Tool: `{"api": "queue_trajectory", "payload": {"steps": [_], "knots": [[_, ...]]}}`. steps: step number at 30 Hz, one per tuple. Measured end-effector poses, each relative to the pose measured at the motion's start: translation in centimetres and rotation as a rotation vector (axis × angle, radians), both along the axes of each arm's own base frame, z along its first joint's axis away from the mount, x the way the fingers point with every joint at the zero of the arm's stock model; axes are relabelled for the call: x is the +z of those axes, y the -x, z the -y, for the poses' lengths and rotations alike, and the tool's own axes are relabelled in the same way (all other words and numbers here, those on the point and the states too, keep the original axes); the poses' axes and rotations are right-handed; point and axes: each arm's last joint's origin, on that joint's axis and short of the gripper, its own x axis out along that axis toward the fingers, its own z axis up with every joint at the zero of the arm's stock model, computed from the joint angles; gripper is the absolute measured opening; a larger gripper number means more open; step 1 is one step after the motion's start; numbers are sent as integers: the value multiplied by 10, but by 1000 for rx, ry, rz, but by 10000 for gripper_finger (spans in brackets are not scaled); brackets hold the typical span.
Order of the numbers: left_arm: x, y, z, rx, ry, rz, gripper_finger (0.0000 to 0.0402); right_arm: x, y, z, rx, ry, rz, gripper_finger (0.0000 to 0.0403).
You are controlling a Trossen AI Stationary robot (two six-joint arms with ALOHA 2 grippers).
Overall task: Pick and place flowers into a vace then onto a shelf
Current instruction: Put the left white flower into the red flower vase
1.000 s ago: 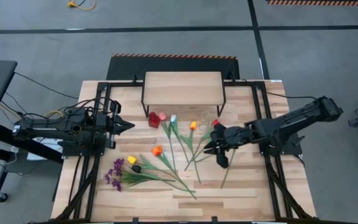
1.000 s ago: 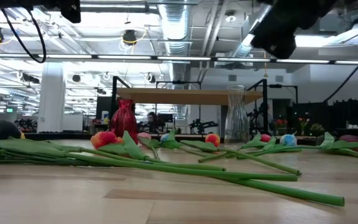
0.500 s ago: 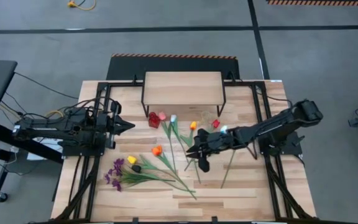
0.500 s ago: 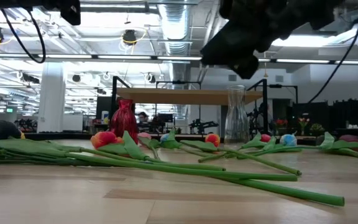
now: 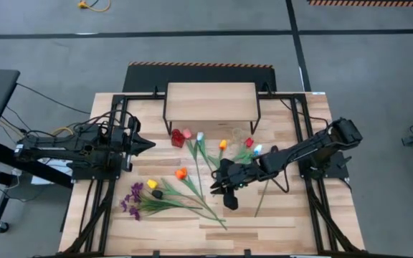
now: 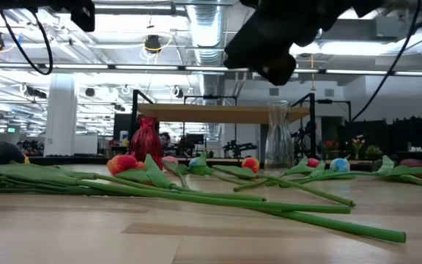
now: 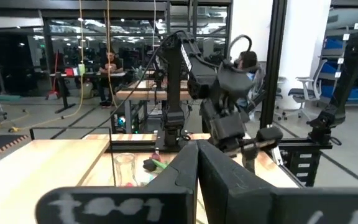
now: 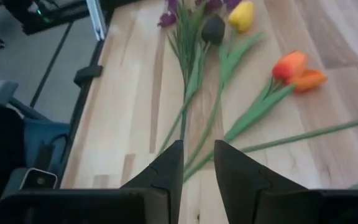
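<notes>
Your right gripper (image 5: pixel 224 188), two dark wedge-shaped fingers (image 8: pixel 166 167) set a narrow gap apart with nothing between them, hangs above the pale plank tabletop (image 5: pixel 278 215) over the middle of the scattered flowers (image 5: pixel 192 175). Just ahead of its tips lie the smooth green stems of the purple sprigs (image 8: pixel 194 5), a black tulip (image 8: pixel 214 28) and a yellow tulip (image 8: pixel 241 15), with an orange tulip (image 8: pixel 294 68) off to one side. The light wooden shelf (image 5: pixel 210 102) on thin black metal legs stands beyond the flowers, a red glass vase (image 5: pixel 177 137) beside its leg, while your left gripper (image 5: pixel 149 144), pinched shut on nothing, waits by the table's edge.
</notes>
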Motion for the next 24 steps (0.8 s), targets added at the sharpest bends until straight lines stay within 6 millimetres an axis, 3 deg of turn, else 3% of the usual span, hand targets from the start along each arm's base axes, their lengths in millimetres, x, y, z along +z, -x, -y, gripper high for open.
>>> {"api": "queue_trajectory", "payload": {"steps": [10, 15, 19, 24], "knots": [[-1, -8, 8, -166, 187, -28, 0, -40, 1, 6, -202, -109, -282, 82], [-3, -15, 16, -209, 194, -55, 0, -40, 2, 6, -267, -160, -308, 82], [-7, -20, 21, -209, 197, -82, 0, -32, 4, 8, -286, -141, -272, 82], [-11, -25, 25, -191, 198, -116, 0, -36, 9, 13, -308, -101, -337, 82]]}}
